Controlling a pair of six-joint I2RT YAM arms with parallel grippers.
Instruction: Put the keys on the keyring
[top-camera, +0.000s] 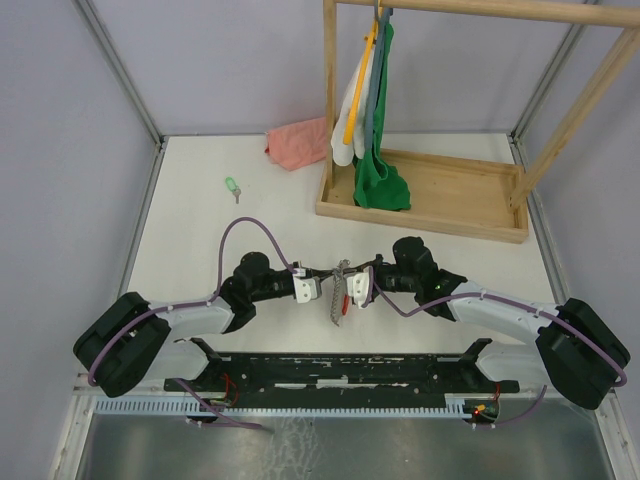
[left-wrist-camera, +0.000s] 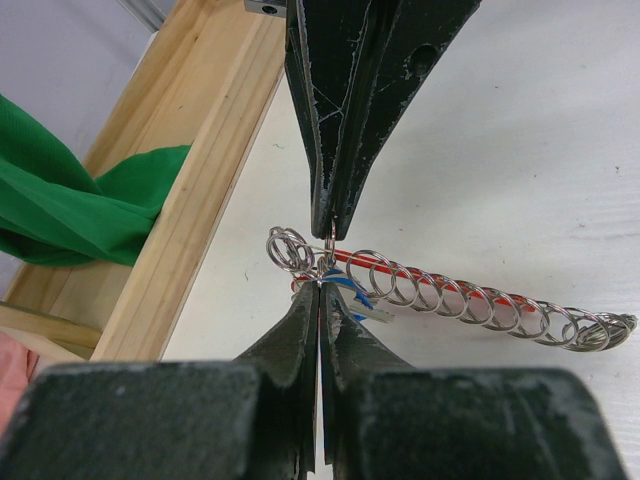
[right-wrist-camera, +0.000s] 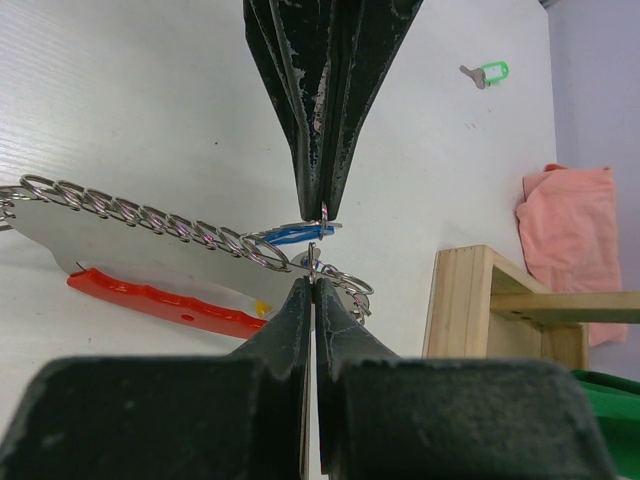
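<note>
Right now your two grippers meet tip to tip at the lower centre of the top view, over the white table (top-camera: 200, 240). Your left gripper (top-camera: 318, 289) has its fingers pressed together, pinching at the end of the blue key (right-wrist-camera: 288, 236). You cannot quite tell whether the key itself or a small ring on it sits between the tips. Your right gripper (top-camera: 356, 289) is likewise squeezed tight, nipping the thin end ring of the keyring (top-camera: 338, 297). The keyring hangs between the two tips, and its chain of linked silver rings trails off toward the left edge of the right wrist view. A stiff red handle (right-wrist-camera: 160, 300) runs just below the chain there, and the blue key touches the end ring.

Your green key (top-camera: 232, 187) lies alone on the table at the upper left of the top view, well apart from both grippers.

At the upper right stands a wooden rack whose base is a shallow wooden tray (top-camera: 420, 222). A green cloth (top-camera: 380, 185) hangs from the rail and its lower end rests in the left part of that tray. A pink cloth (top-camera: 298, 143) lies on the table just beside the tray's left corner.
</note>
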